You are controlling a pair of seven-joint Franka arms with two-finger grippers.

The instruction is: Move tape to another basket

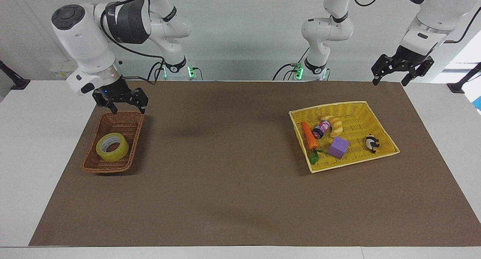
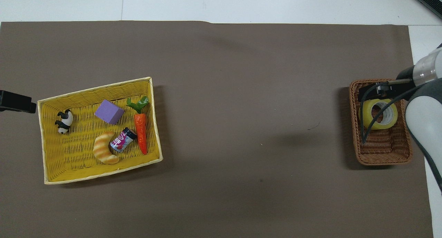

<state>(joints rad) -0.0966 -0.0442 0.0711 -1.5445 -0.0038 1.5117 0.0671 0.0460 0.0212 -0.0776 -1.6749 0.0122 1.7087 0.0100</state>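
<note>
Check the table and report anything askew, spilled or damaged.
Nothing spilled or damaged. The tape lies flat in the brown wicker basket. The yellow basket sits skewed to the table's edges, and its panda toy lies tipped over.

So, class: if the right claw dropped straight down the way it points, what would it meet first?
Probably the rim of the brown basket facing the yellow one, or the mat just beside it, not the tape; the right claw hangs open above that side, though depth is uncertain.

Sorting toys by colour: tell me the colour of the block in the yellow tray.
Purple block, clearest overhead.
</note>
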